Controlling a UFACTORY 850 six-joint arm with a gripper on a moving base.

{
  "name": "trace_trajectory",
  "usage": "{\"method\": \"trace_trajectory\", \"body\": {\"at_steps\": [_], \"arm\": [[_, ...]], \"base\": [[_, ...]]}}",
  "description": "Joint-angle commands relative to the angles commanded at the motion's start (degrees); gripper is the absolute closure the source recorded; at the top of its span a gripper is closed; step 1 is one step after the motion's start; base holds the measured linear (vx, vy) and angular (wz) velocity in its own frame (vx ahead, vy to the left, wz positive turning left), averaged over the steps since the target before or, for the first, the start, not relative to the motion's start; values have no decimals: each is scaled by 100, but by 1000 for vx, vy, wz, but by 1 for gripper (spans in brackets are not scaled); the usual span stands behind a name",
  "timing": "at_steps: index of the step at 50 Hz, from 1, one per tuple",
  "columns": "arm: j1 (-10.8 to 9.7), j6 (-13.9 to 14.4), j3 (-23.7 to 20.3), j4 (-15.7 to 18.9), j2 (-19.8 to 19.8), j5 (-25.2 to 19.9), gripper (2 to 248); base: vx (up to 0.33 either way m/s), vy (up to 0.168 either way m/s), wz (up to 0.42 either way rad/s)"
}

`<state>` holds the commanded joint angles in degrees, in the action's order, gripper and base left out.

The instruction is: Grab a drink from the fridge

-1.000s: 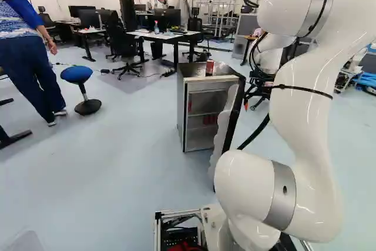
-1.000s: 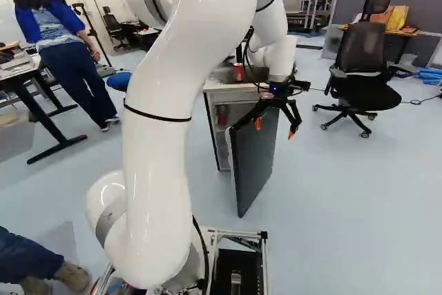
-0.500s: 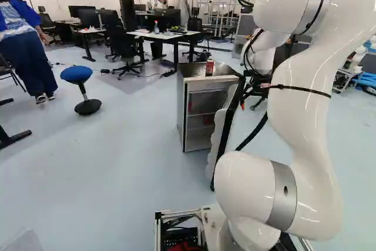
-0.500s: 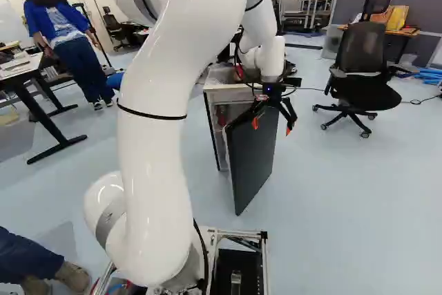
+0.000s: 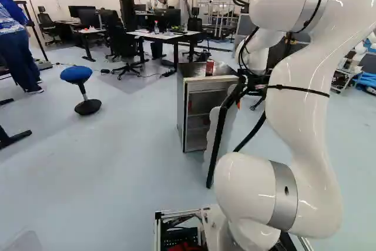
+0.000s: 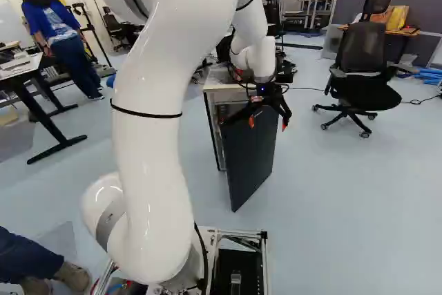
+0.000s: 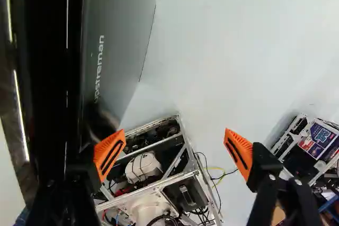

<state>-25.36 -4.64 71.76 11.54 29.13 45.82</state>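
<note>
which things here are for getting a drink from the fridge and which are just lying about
For the job:
- fridge
- its open door
- gripper, open
- red can on top, possibly

Just about:
- blue-topped stool
- black office chair
- bottle on a desk

White lowercase lettering (image 7: 99, 70) on the outer face of the flat dark-grey refrigerator door (image 7: 122, 25) reads "upstreman" in the wrist view. It is a single word, set in plain, upright letters. In the same view, a blue, red and white rectangular panel (image 7: 319, 138) on a metal-framed unit (image 7: 301, 117) bears printed markings, too small to read.
</note>
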Motion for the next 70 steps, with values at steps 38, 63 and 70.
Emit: {"method": "trace_trajectory", "body": {"at_steps": [38, 63, 70], "arm": [[426, 0, -302, 182, -201, -691, 3], [706, 0, -476, 221, -321, -1131, 3], [782, 0, -519, 221, -352, -1249, 3]], "base": [[0, 0, 0], [0, 0, 0], [0, 0, 0]]}}
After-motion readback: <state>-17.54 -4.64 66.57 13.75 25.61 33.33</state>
